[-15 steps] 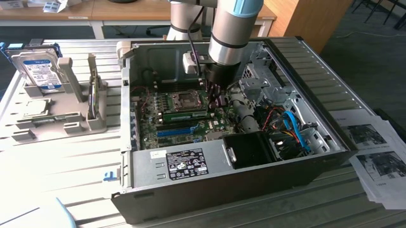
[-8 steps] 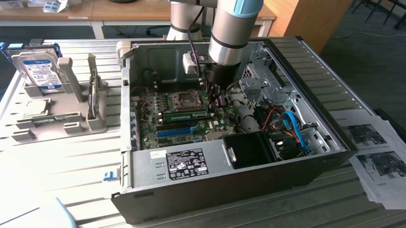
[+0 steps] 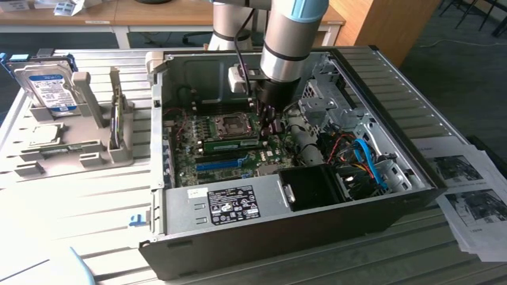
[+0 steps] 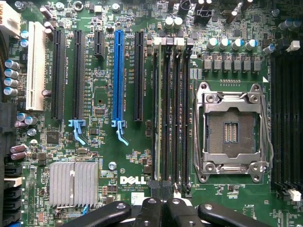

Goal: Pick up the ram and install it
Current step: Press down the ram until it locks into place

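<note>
Gripper (image 4: 161,191) shut over ram (image 4: 156,113), motherboard (image 4: 104,156) marked DELL

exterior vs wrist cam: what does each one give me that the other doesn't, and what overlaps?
Exterior adds: the silver-and-blue robot arm, the open black computer case, the boxy hard drive with a blue-white label in a grey rack, and printed paper sheets.
Wrist adds: the silver finned heatsink, the white DELL lettering and the long white plastic slot.
Both: the long blue plastic slot, the metal-framed CPU socket and the black pincer, shut over the motherboard.
</note>
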